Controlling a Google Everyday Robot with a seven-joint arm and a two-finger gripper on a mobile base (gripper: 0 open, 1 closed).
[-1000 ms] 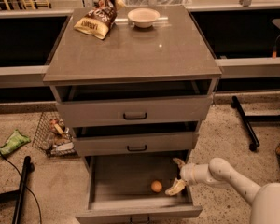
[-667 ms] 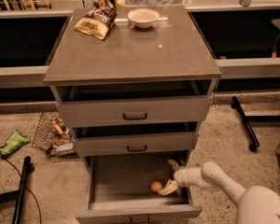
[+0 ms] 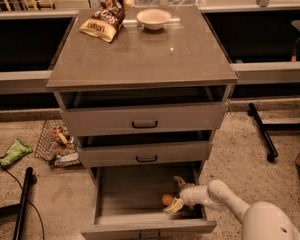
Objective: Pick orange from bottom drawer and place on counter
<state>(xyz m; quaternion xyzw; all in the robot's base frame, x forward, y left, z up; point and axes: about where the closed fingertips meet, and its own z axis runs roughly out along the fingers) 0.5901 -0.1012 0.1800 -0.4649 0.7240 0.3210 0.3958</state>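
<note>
Over the last second the hand (image 3: 176, 195) has slid leftwards inside the open bottom drawer (image 3: 125, 196), low in the frame just right of centre, and closed the gap to the orange (image 3: 167, 199). A second ago the fruit lay clear of it. Now the fingers (image 3: 173, 207) stand spread wide, one higher and one lower in the picture, with the orange right at their mouth, touching the tips or nearly so. Nothing is held yet: the fingers have not closed, and the orange rests on the drawer floor just right of centre, in much the same spot as before. The arm (image 3: 225, 198) reaches in from the lower right corner.

The approach looks about done, and the grasp is the step in hand. The hand probably needs to push in a little further so the fruit sits well between the fingers, and a round thing may roll off if nudged. The lift and the carry to the surface (image 3: 140, 59) in the upper half of the frame, where a bowl (image 3: 153, 18) and a snack bag (image 3: 104, 20) sit at the far edge, are yet to come.
</note>
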